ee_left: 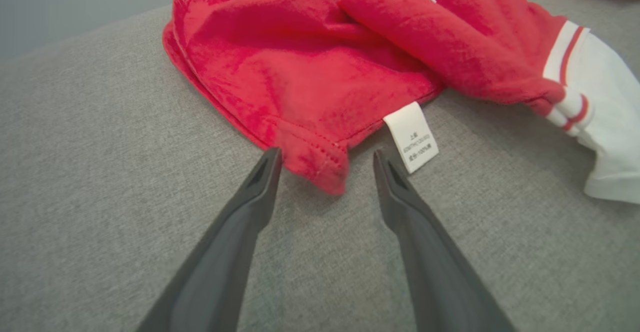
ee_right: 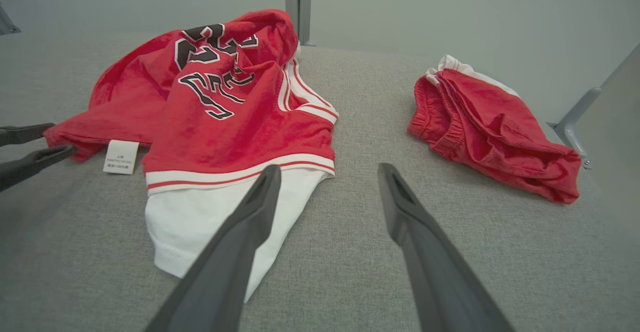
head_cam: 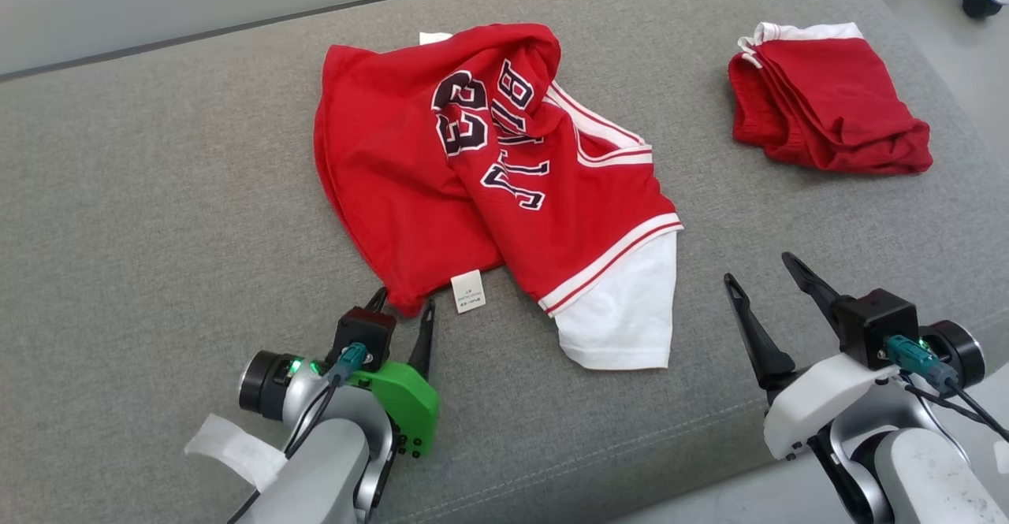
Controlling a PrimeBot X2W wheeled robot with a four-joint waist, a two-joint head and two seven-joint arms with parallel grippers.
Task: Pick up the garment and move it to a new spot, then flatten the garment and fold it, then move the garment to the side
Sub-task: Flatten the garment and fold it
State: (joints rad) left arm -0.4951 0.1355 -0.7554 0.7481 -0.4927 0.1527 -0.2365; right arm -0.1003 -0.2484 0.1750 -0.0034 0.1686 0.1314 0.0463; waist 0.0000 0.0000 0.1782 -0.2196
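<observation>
While looking down from the head cam, can see the red jersey point(head_cam: 394, 154) crumpled in a heap around the middle of the grey cushion point(head_cam: 158, 193), lettering side up, white sleeve point(head_cam: 623, 319) flopped toward the near edge. Got the left tool point(head_cam: 403, 301) parked right at the jersey's near corner, fingers spread wide apart, nothing pinched. From the left wrist cam, looks like a straddle: red hem corner poking down between the two tips, care label point(ee_left: 411, 136) just beside the right-hand finger. Can't tell about actual contact with the cloth, tbh. Right tool point(head_cam: 758, 267) also spread wide and gripping nothing, sitting off to the jersey's right, near the white sleeve but clear of it from above. Also spotted some red shorts point(head_cam: 828, 106) bunched up well apart from the jersey, over on the far right of the cushion.
</observation>
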